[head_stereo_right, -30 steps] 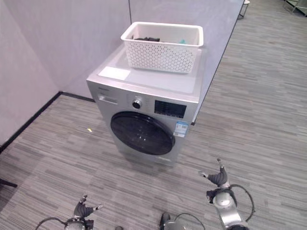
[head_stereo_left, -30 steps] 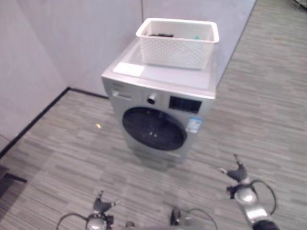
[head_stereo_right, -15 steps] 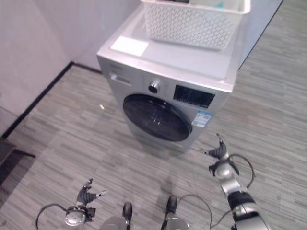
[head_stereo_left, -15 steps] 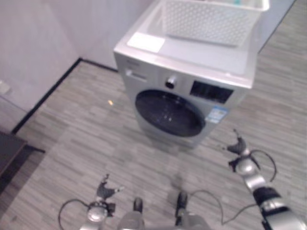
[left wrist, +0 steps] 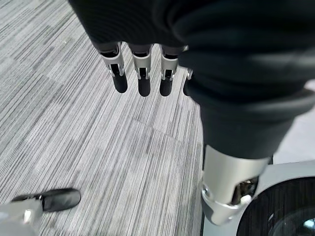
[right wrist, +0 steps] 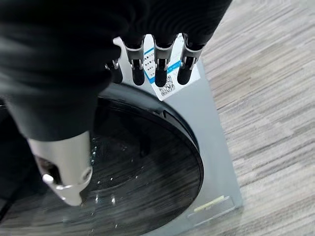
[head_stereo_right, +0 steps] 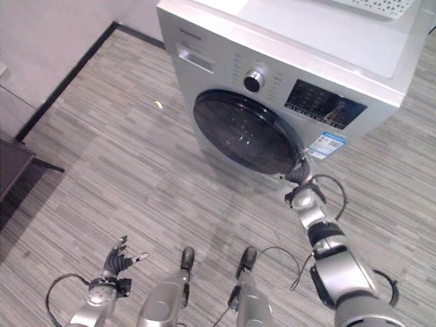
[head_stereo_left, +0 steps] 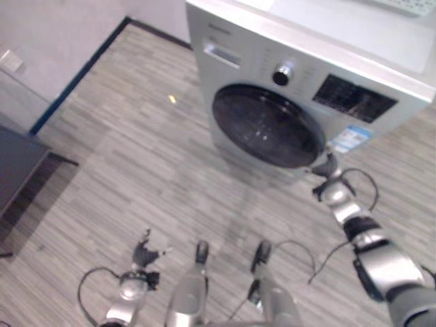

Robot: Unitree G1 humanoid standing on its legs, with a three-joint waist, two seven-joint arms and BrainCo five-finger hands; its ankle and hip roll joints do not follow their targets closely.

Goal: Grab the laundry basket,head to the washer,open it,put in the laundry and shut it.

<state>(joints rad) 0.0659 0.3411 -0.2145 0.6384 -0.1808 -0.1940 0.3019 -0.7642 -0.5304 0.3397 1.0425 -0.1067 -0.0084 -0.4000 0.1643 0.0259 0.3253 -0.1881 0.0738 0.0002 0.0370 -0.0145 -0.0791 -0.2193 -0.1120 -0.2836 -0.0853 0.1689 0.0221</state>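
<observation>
Silver front-loading washer (head_stereo_right: 286,95) with round dark glass door (head_stereo_right: 246,133): stands on the grey striped plank floor (head_stereo_right: 102,157), door closed, so by my judgement the opening, loading and shutting steps all remain. White perforated plastic laundry basket (head_stereo_right: 381,5): resting on the washer's top at its far right corner, only its lower rim visible, contents not visible from here; it has been brought to the machine but nothing is loaded. Drum behind the glass: dark, contents cannot be told. Right robot hand (head_stereo_right: 301,178): at the door's right edge, near the blue-and-white sticker (head_stereo_right: 324,145), fingers (right wrist: 158,69) straight and relaxed, holding nothing; whether it touches the door rim cannot be told. Left robot hand (head_stereo_right: 116,262): low over the floor, well apart from the washer, fingers straight, empty. Small yellow scrap (head_stereo_right: 158,105): on the floor left of the washer.
</observation>
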